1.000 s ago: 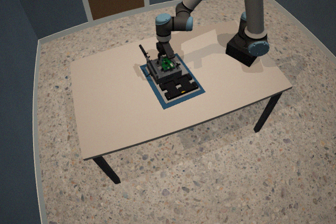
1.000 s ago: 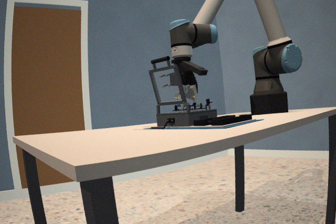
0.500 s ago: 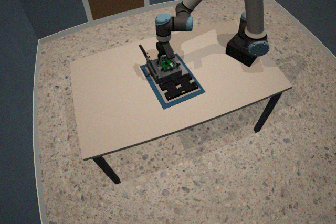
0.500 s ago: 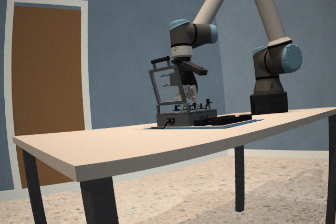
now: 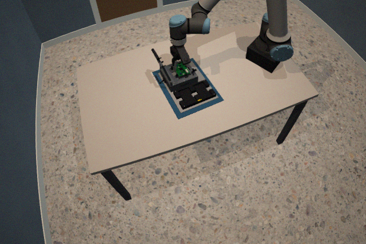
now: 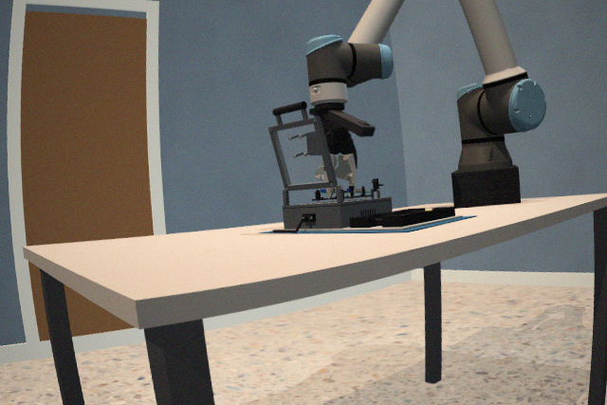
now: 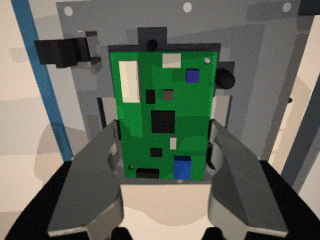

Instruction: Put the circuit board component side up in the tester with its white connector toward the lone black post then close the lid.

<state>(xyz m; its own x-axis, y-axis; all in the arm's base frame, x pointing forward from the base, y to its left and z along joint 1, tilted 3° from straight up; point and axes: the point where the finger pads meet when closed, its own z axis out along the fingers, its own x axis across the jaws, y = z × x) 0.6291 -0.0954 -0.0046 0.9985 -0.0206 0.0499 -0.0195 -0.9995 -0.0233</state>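
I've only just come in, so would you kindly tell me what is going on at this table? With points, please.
A robot arm has its claw (image 7: 163, 121) around the green circuit board (image 5: 182, 70) (image 7: 162, 107), which is component side up over the tester (image 5: 185, 81) (image 6: 313, 214). The lid (image 6: 280, 157) stands raised. Whether the pins are through the board's holes, I cannot tell.

Green circuit board (image 5: 182, 70) (image 7: 192, 137), grey tester (image 5: 185, 81) (image 6: 313, 212) (image 7: 250, 45), black tray (image 5: 201, 92) (image 6: 407, 217), speckled floor (image 5: 221, 191) (image 6: 313, 351).

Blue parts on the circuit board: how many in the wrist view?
2: a small dark-blue one upper right, a larger blue one lower right.
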